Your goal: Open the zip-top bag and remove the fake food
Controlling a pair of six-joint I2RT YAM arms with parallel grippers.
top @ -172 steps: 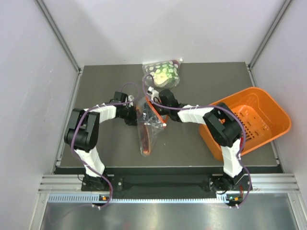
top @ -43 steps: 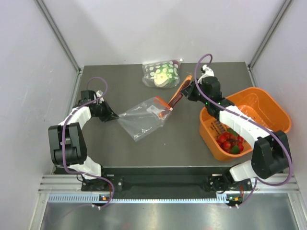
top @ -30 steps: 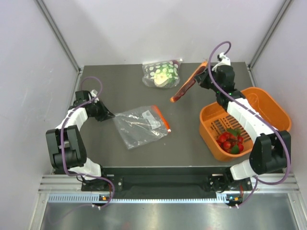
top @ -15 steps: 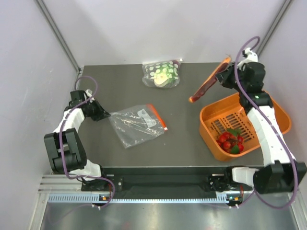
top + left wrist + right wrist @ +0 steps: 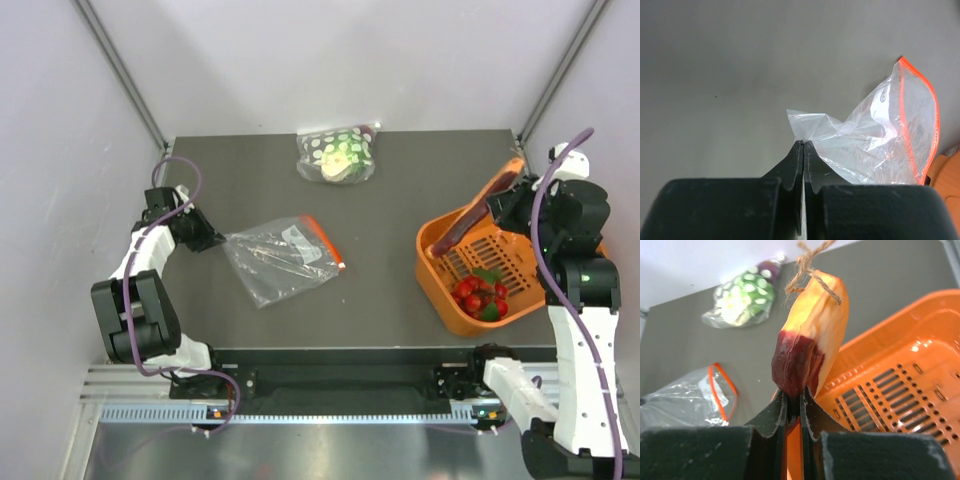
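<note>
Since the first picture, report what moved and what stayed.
The right fingers carried the dark elongated piece rightward to above the orange basket, where the red berries now lie. The left fingers, still pinching the zip-top bag, dragged it left, emptied. The spotted bag and basket stayed put.

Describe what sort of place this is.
Probably a robot lab test cell: a dark table enclosed by white walls, an aluminium frame along its near edge, and toy food in an orange basket.

The pincer (image 5: 793,399) clamps the dark middle of the elongated fake food (image 5: 810,335); the orange basket (image 5: 900,355) lies right of it, the zip-top bag (image 5: 685,395) left.
</note>
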